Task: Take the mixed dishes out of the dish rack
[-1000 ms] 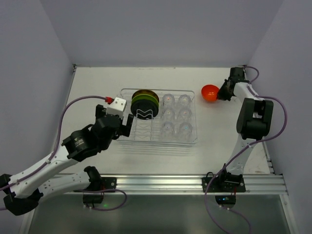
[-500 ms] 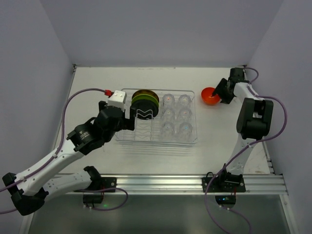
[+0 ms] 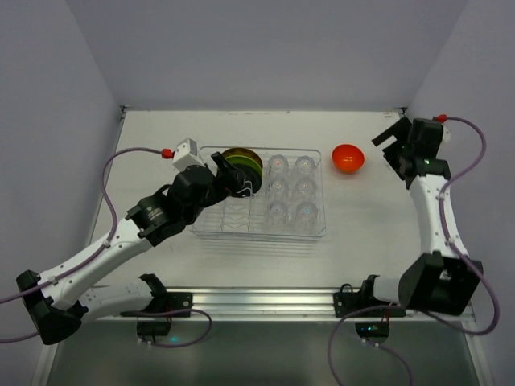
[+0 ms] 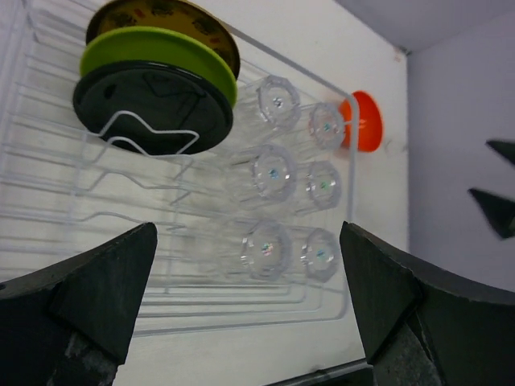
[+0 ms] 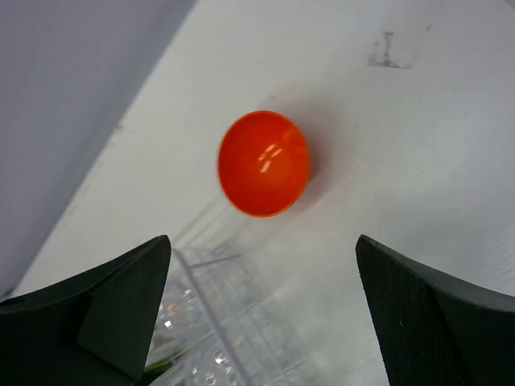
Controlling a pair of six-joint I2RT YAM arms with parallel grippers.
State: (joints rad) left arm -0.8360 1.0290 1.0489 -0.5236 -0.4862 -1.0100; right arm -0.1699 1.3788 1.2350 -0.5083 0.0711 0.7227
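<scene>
Clear shiny plastic, ribbed, for the dish rack [image 3: 241, 219]; clear glass with small glints for the cups [image 4: 273, 173]. Smooth glossy orange on the small bowl [image 5: 263, 163], only faint sheen on the black plate [image 4: 153, 108], matt white with light scuffs on the table [image 5: 402, 161].

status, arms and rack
Left gripper open, right gripper open, both empty. Orange bowl on table beside dish rack; three plates, six cups inside. No obstruction seen.
</scene>
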